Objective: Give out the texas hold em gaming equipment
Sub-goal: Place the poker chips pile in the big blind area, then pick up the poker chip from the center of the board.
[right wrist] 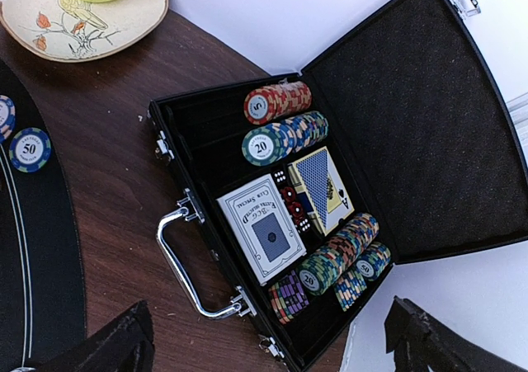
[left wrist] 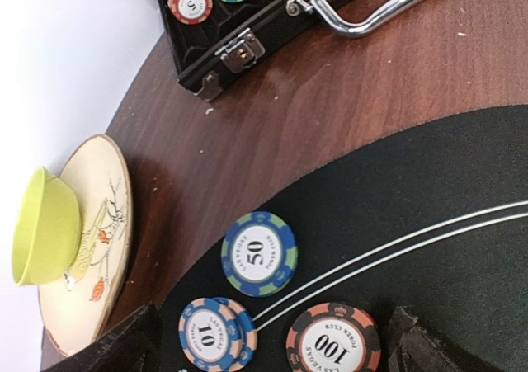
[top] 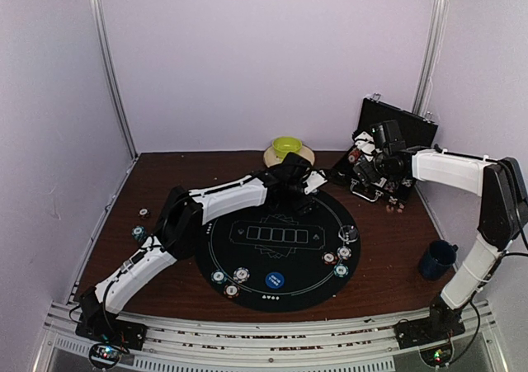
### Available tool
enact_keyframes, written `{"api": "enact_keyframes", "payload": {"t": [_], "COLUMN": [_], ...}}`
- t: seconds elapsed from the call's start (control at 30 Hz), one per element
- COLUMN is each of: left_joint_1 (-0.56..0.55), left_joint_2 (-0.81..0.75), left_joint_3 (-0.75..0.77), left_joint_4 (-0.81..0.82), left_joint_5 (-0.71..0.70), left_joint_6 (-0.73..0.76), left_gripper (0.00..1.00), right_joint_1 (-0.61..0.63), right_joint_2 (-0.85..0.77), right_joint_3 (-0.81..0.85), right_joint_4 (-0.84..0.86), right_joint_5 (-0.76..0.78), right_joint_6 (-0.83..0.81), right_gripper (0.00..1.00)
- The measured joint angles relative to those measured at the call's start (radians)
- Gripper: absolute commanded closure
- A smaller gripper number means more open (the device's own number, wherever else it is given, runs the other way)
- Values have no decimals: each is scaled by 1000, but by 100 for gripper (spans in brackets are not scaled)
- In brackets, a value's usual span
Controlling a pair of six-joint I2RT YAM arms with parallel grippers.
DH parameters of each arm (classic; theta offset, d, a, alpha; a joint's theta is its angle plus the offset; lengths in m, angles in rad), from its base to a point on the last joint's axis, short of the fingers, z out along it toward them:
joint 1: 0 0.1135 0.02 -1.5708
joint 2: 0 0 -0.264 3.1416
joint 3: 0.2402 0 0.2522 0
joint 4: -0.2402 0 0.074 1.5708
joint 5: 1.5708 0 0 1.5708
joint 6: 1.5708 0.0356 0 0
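Note:
My left gripper is open and empty over the far edge of the round black mat. In the left wrist view a blue-green 50 chip, two stacked blue 10 chips and a black-orange 100 chip lie on the mat between its fingers. My right gripper is open and empty above the open black case, which holds chip rows, a boxed deck, a blue-backed deck and dice. More chips, a blue disc and a clear disc lie on the mat.
A green bowl on a plate stands behind the mat's far edge. A dark blue mug stands at the right. Two small chips lie on the wood at the left. The case lid stands up at the back right.

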State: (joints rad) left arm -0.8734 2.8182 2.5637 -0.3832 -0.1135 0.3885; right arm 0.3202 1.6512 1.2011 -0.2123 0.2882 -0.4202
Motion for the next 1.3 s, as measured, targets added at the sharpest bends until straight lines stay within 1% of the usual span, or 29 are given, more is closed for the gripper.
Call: {"api": "enact_keyframes", "payload": {"t": [0.13, 0.3, 0.53, 0.67, 0.73, 0.83, 0.87, 0.93, 1.0, 1.13, 1.27, 1.3], "left_joint_1": [1, 2, -19, -45, -55, -47, -34, 0, 63, 225, 383, 407], "left_joint_2": [0, 7, -1, -66, -154, -363, -435, -534, -623, -711, -716, -712], "left_joint_3": [0, 24, 138, 140, 55, -194, -274, -373, -455, -552, -624, -635], "left_joint_4": [10, 2, -55, -126, -151, -169, -179, -194, -226, -294, -381, -403], "left_joint_5": [-29, -28, 0, 6, 5, 8, 10, 19, 38, 98, 152, 165], "left_joint_6": [13, 21, 32, 23, 20, 13, 12, 11, 3, -11, -17, -20], "left_gripper": [2, 2, 2, 2, 2, 2, 2, 2, 2, 2, 2, 2], "right_joint_1": [0, 0, 0, 0, 0, 0, 0, 0, 0, 1, 4, 5], "right_joint_2": [0, 0, 0, 0, 0, 0, 0, 0, 0, 0, 0, 0], "right_joint_3": [0, 0, 0, 0, 0, 0, 0, 0, 0, 0, 0, 0], "right_joint_4": [0, 0, 0, 1, 1, 0, 1, 0, 0, 0, 0, 0], "right_joint_5": [0, 0, 1, 1, 0, 0, -1, -2, -3, -4, -4, -4], "right_joint_6": [0, 0, 0, 2, 5, 5, 5, 5, 6, 6, 5, 6], "right_gripper": [0, 0, 0, 0, 0, 0, 0, 0, 0, 0, 0, 0]}}
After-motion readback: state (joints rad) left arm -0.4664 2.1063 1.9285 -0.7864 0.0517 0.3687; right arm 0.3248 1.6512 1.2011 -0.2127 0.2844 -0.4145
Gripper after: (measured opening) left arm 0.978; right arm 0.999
